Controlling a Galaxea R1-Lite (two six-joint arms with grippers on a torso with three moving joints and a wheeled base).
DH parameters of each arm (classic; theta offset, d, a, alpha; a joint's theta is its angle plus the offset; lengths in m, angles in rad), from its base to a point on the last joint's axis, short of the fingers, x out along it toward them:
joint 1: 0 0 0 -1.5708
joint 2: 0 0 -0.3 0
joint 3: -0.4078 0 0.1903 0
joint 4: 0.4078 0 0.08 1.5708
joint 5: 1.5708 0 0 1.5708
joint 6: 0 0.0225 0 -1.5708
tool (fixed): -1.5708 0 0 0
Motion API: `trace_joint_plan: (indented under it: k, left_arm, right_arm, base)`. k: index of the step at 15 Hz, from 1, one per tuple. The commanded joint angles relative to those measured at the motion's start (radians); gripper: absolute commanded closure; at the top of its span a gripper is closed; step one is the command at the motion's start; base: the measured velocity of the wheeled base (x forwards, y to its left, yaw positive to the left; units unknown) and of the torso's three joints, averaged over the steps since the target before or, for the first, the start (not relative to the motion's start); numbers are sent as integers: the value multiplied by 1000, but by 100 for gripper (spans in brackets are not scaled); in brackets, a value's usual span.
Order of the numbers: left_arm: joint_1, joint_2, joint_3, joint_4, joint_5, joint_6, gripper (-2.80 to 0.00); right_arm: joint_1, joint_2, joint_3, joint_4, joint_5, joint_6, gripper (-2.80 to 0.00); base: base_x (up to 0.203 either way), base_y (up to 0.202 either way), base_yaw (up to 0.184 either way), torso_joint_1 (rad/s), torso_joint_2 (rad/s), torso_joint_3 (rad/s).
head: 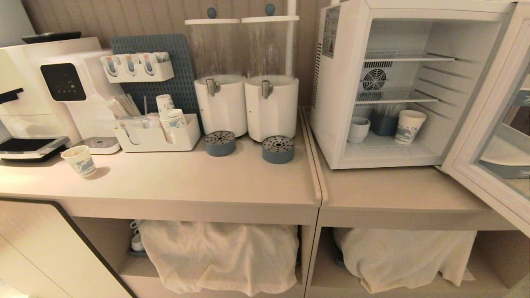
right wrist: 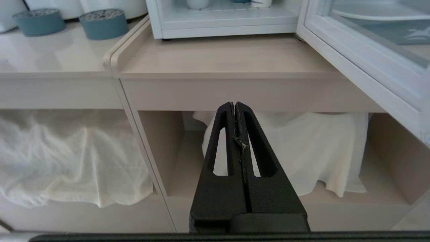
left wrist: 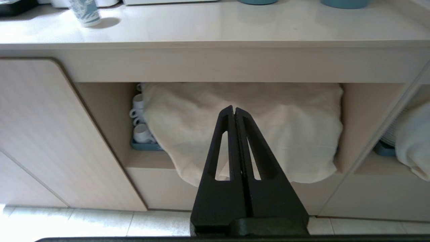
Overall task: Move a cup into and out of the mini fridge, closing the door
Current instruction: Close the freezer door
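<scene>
The mini fridge [head: 331,103] stands on the right counter with its door [head: 488,136] swung wide open to the right. On its floor, at the left, sits the cup [head: 358,129], white and squat. Neither arm shows in the head view. My left gripper [left wrist: 234,109] is shut and empty, held low in front of the cloth-covered shelf under the left counter. My right gripper [right wrist: 234,105] is likewise shut and empty, below the counter edge under the mini fridge [right wrist: 221,27], with the door [right wrist: 362,67] overhanging at the right.
Inside the fridge a paper cup [head: 409,126] and a blue holder [head: 383,123] stand beside the cup. Two drink dispensers [head: 246,103], blue drip cups [head: 278,149], a condiment tray [head: 157,136], a coffee machine [head: 62,91] and a paper cup [head: 79,160] fill the left counter. White cloths [head: 219,252] cover the lower shelves.
</scene>
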Motion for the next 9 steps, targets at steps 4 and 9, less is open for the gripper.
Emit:
trace_joint_plan:
  k: [4, 9]
  left_arm:
    - [1, 0, -1, 0, -1, -4, 0]
    - [1, 0, 0, 0, -1, -5, 0]
  right_arm:
    - [0, 1, 9, 2, 0, 0, 0]
    - [0, 1, 9, 2, 0, 0, 0]
  base:
    - [-2, -152, 0, 3, 4, 3]
    - [0, -193, 1, 2, 5, 2]
